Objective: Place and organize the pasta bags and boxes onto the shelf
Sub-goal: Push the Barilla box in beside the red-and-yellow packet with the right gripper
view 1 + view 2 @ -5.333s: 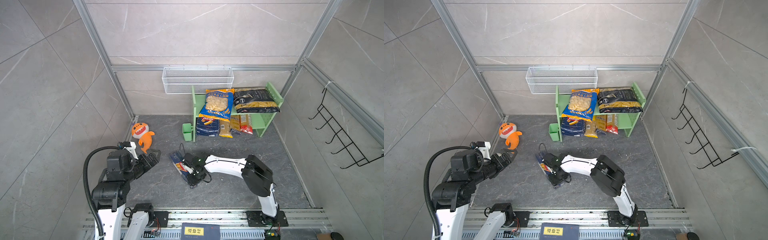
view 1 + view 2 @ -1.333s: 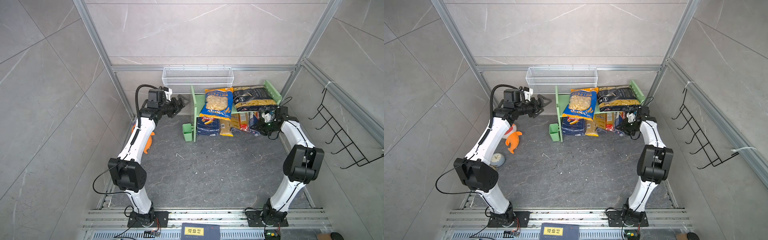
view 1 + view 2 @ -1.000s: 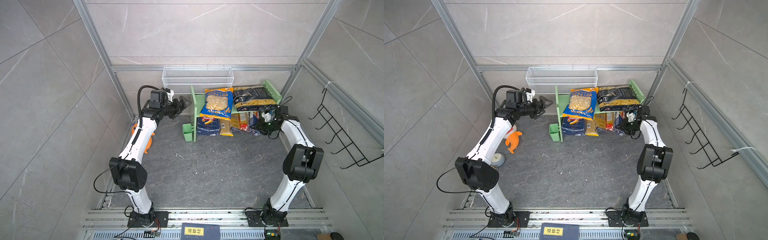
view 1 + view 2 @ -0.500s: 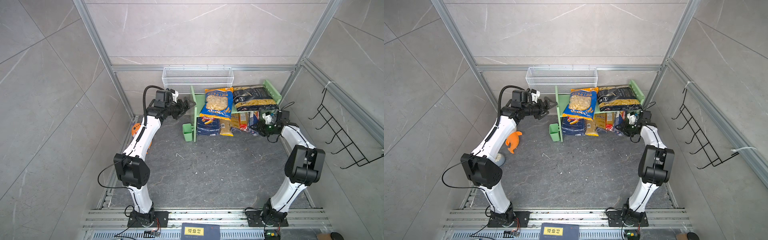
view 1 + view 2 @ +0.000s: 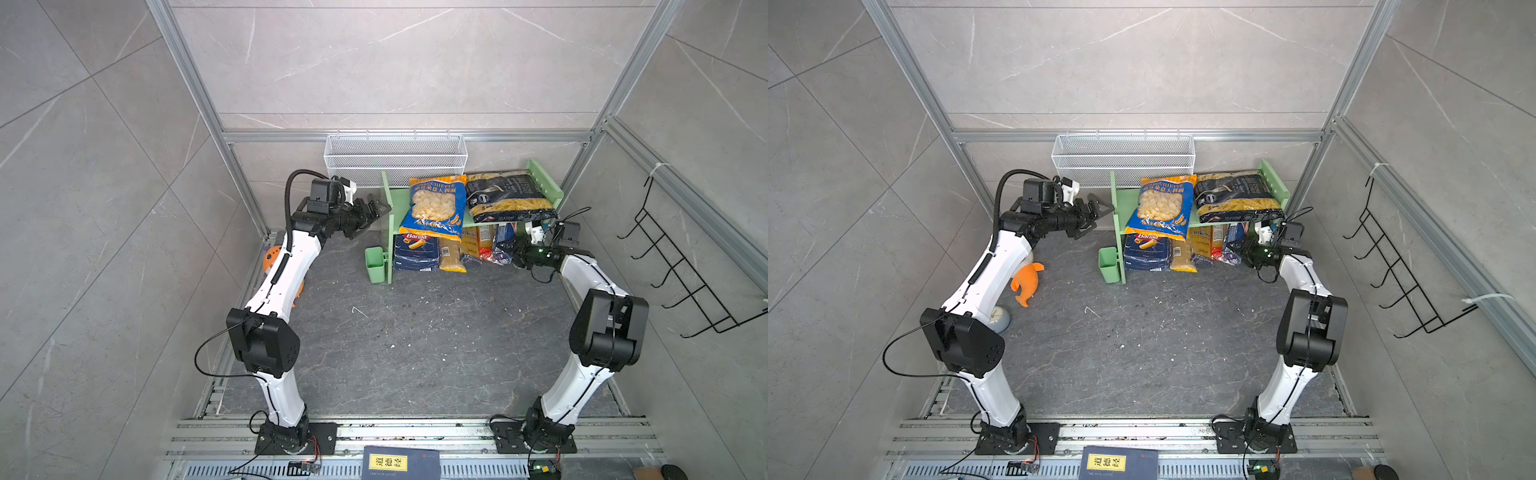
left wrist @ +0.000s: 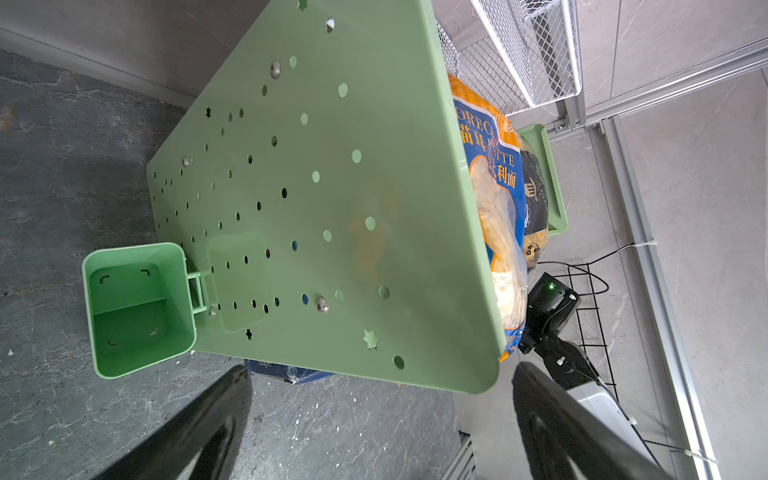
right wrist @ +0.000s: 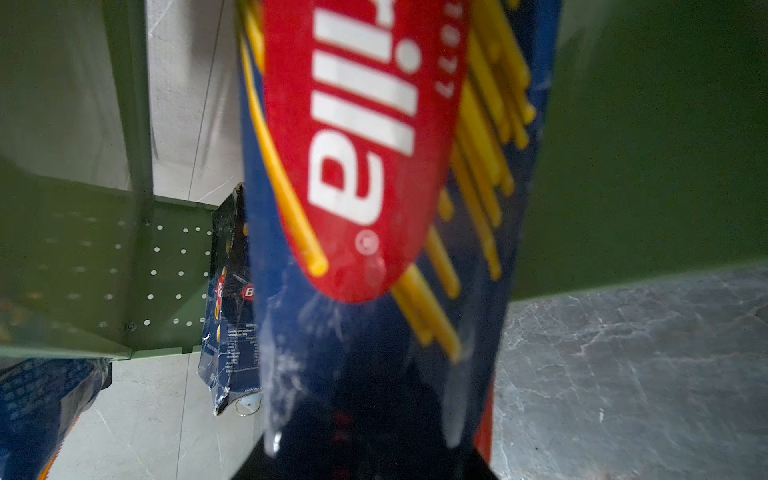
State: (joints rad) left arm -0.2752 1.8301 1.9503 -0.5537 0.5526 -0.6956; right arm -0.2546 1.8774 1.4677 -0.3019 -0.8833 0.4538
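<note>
**Easing the spaghetti pack into the shelf's lower level**

The blue spaghetti pack is lying at the right end of the shelf. Its far end is reaching in under the upper board, just beside the red pack standing in the lower level. The right claw is grasping the pack by its near end, just in front of the shelf.

The step in hand looks like the final push inward. Doing it well probably means the following:
- The pack should be travelling straight and low through the gap between the red pack and the shelf's right side panel. A slanted entry would likely be tipping its neighbours over.
- The wrist should be staying below the upper board. The penne bag is overhanging that board's front edge and could be dragged off.
- The grip should be opening only once the pack is resting well inside.

The left claw is hanging released, jaws spread wide and holding nothing. It is close beside the shelf's left side panel, and in its wrist view it does not appear to be touching the panel. The shelf looks light, so a hard push may be sliding it. That claw seems well placed for steadying the panel.
</note>
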